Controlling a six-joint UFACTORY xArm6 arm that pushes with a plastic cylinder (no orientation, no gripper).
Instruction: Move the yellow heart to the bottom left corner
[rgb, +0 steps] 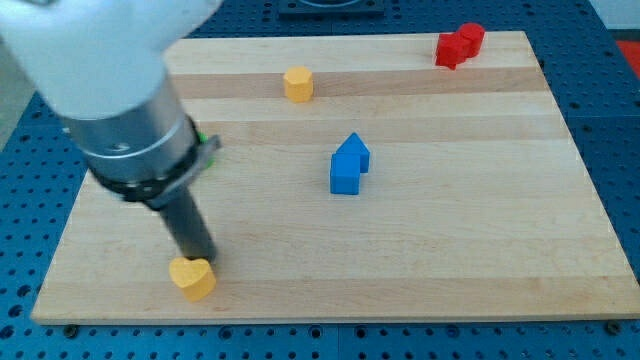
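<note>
Camera view: tip (205, 262) touching far edge of yellow heart (192, 277), near-left on table (450, 250). No hand on rod; nothing held.

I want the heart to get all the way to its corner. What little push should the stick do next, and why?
Probably a short push toward the view's bottom left. My tip sits right at the upper edge of the yellow heart, which lies near the board's bottom edge but not yet in the corner; bare wooden board remains to its left. The tip should likely shift to the heart's right side first, then slide left.
</note>
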